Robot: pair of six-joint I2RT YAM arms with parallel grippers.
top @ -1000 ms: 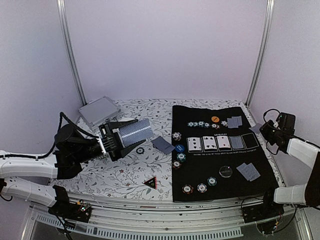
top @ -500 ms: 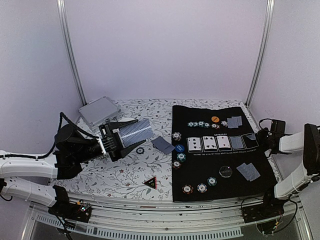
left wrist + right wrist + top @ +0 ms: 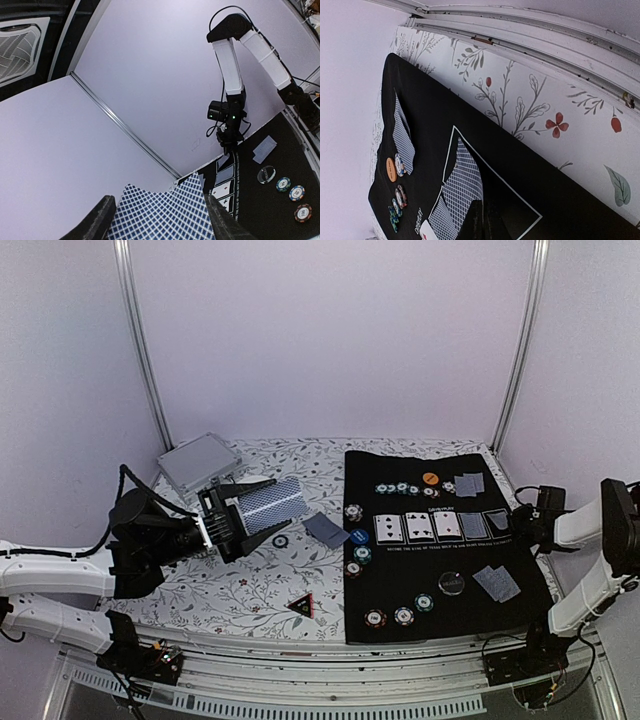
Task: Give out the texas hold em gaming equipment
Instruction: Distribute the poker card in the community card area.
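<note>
My left gripper (image 3: pixel 247 516) grips a blue-checked deck of playing cards (image 3: pixel 272 504), held above the floral table's left side; the left wrist view shows the deck (image 3: pixel 165 215) between both fingers (image 3: pixel 97 224). My right gripper (image 3: pixel 517 523) is shut on the edge of one face-down card (image 3: pixel 462 185), which tilts over the last outlined box at the right end of the black mat (image 3: pixel 450 560). In that row lie three face-up cards (image 3: pixel 418 527) and one face-down card (image 3: pixel 473 525). Poker chips (image 3: pixel 400 488), a blue button (image 3: pixel 358 536) and a disc (image 3: pixel 452 582) sit on the mat.
A silver case (image 3: pixel 197 462) lies at the back left. Two loose cards (image 3: pixel 326 530), a small ring (image 3: pixel 281 541) and a dark triangle (image 3: pixel 301 604) lie on the floral cloth. Card pairs (image 3: pixel 468 483) (image 3: pixel 497 583) and several chips (image 3: pixel 403 615) sit on the mat.
The right arm has swung in from the table's right edge, carrying its card left and down over the mat's last box. The left arm and deck have not moved.
</note>
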